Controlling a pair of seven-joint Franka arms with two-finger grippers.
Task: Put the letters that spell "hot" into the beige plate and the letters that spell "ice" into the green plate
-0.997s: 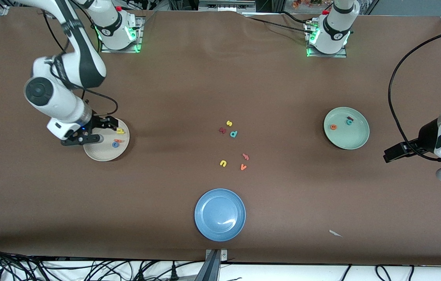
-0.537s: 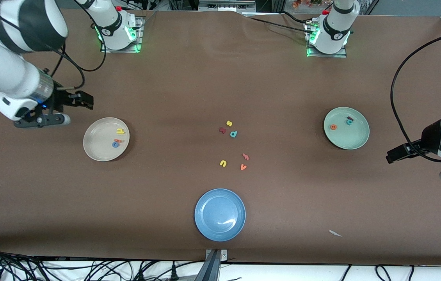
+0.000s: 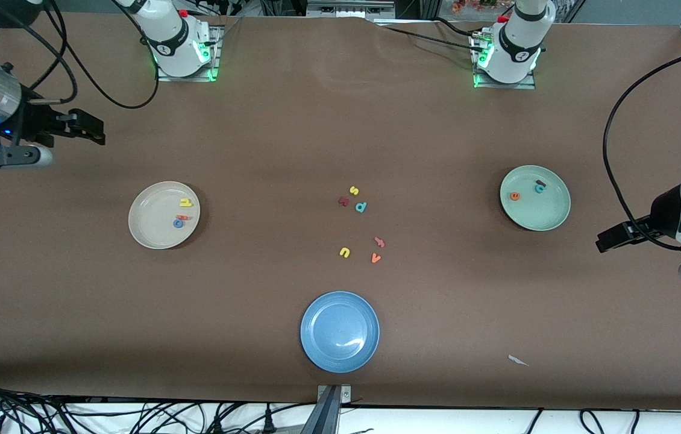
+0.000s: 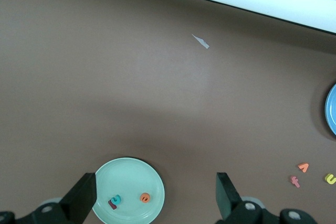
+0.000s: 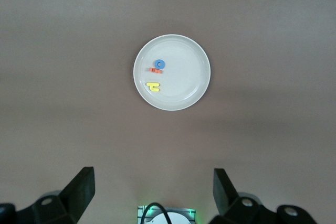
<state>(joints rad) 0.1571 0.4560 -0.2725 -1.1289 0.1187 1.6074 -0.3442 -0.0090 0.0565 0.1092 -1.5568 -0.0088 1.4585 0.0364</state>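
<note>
- Currently the right pincer (image 3: 84, 129) hangs spread and empty over bare counter (image 3: 256, 138) at the right arm's end, raised clear of the beige plate (image 3: 150, 235).
- Left pincer (image 3: 608, 239): spread, empty, waiting near the green plate (image 3: 548, 217).
- Beige plate holds h (image 3: 185, 202), t (image 3: 182, 217), o (image 3: 178, 223); green plate holds e (image 3: 514, 196), c (image 3: 539, 188), i (image 3: 540, 182).
- No coming move appears required.
- Only the front view shows both plates together; the right wrist view shows the beige plate alone.

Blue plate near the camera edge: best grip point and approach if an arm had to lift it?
Probably the raised rim of the blue plate. It lies flat and upright on the table, too wide for jaws to span, so come straight down with one finger inside the rim and one outside. Nothing lies in it or against it, so any rim section seems usable; the one toward the chosen arm's base likely suits.
</note>
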